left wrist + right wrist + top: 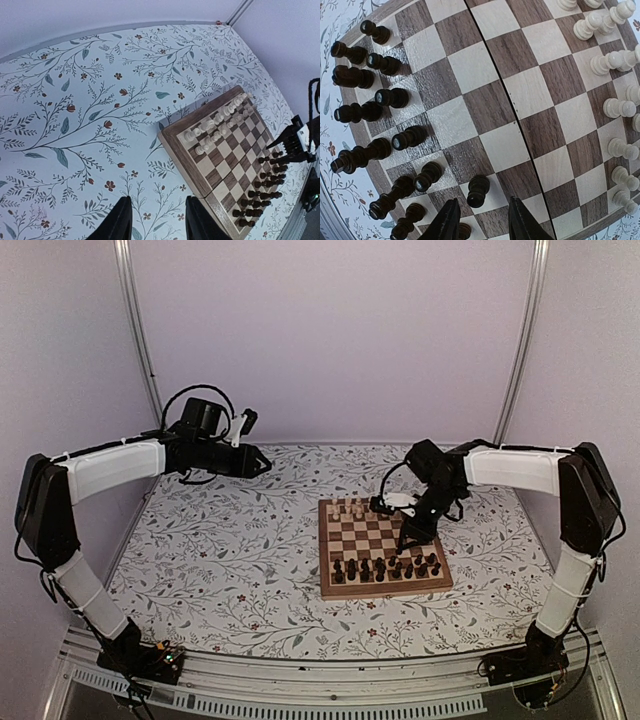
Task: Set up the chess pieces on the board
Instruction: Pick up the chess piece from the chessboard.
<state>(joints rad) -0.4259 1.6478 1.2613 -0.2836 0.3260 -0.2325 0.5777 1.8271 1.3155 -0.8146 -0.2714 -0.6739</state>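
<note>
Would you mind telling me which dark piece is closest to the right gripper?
The lone dark piece ahead of the right gripper, on a light square; the other dark pieces sit farther off along the board edge.

The left arm [110, 468] and right arm [510, 470] match: white covers on the long links, black housings at every joint. Thin black cables [200, 387] loop above the left wrist. The left base [150, 660] seems to carry small lit electronics, though the view is too blurred to be sure. The left gripper [157, 222] has 2 fingers [120, 222], black and tapered.
</note>
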